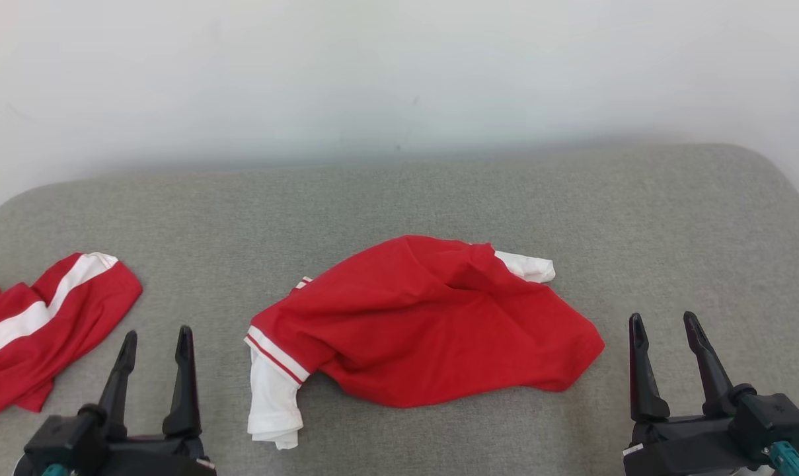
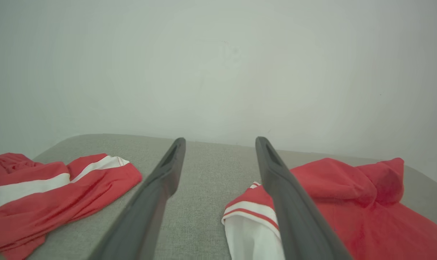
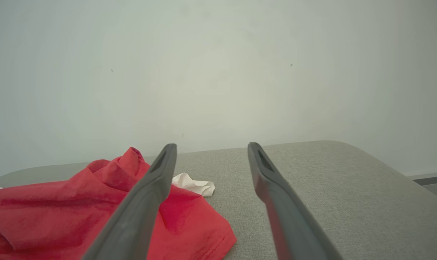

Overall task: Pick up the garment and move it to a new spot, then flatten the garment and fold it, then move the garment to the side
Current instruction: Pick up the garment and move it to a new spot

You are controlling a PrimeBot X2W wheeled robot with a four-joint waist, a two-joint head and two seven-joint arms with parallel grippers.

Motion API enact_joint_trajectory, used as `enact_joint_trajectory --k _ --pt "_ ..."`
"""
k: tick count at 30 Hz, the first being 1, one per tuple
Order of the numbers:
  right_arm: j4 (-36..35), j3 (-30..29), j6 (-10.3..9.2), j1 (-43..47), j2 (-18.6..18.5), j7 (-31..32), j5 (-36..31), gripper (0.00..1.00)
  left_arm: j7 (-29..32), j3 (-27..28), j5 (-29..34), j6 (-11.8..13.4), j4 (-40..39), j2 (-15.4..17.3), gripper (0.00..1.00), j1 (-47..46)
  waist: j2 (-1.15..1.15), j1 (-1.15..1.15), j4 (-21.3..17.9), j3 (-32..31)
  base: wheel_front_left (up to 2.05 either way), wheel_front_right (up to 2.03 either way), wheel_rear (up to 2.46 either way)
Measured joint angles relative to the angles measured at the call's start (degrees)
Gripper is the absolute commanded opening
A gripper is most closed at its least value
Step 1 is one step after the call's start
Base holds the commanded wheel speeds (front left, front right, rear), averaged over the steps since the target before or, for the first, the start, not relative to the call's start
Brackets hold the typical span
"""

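Red jersey w/ white sleeves [image 1: 432, 324] lies crumpled mid-bench [image 1: 399, 198], not folded yet. Left end effector [image 1: 158, 332] at 7 o'clock & right end effector [image 1: 662, 317] at 5 o'clock are both spread wide, holding nothing. Red/white striped garment [image 1: 42, 324] off at 9 o'clock.

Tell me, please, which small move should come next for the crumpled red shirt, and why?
Probably bring the open left claw to the white sleeve of the crumpled red cloth shirt and grip it for spreading: the shirt lies bunched on the grey fabric surface, and that sleeve lies nearest this claw.
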Motion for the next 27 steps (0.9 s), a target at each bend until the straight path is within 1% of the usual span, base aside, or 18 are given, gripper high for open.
enact_joint_trajectory --k 12,17,22,27 --pt "0.1 -0.4 0.0 1.8 0.0 0.0 0.1 1.0 -0.3 0.6 0.9 -1.9 -0.8 -0.1 1.0 4.9 0.01 0.0 2.3 -1.6 0.0 0.0 0.0" --pt "0.4 -0.5 0.0 3.1 0.0 0.0 0.1 1.0 -0.3 2.2 2.2 -2.5 -0.5 -1.4 1.0 5.9 0.01 0.0 2.8 -1.8 0.0 0.0 0.0" --pt "0.6 -0.7 0.0 4.0 0.0 0.0 0.1 1.0 -0.4 3.8 3.6 -4.0 0.0 -2.7 1.0 7.0 0.01 0.01 3.2 -1.7 0.0 0.0 0.0" --pt "0.8 -0.6 0.0 4.2 0.0 0.0 0.2 1.0 -0.4 4.7 5.5 -4.8 0.3 -3.4 1.0 7.3 0.01 0.01 3.3 -1.5 0.0 0.0 0.0"
